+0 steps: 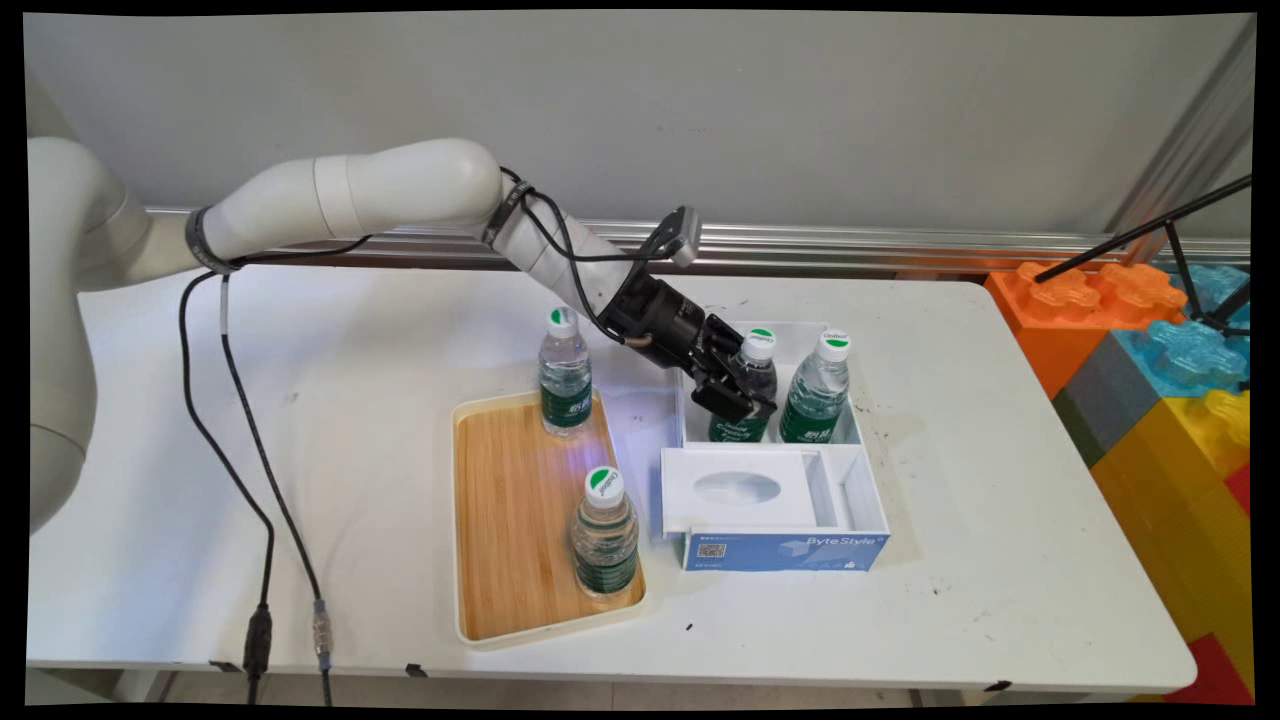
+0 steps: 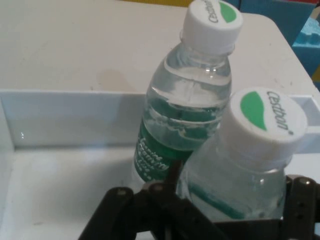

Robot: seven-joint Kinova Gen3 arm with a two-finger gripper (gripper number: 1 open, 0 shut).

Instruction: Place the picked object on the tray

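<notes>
Nearest water bottle [image 2: 250, 165] stands upright at the hand's [image 1: 738, 392] fingers inside the white box [image 1: 700, 400]; the grip is shut.

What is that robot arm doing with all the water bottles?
The robot's black claw is down in the back part of a white box, right at one of the two water bottles standing there. The second one stands beside it. Two more bottles stand on a wooden tray, one at the back, one at the front.
</notes>
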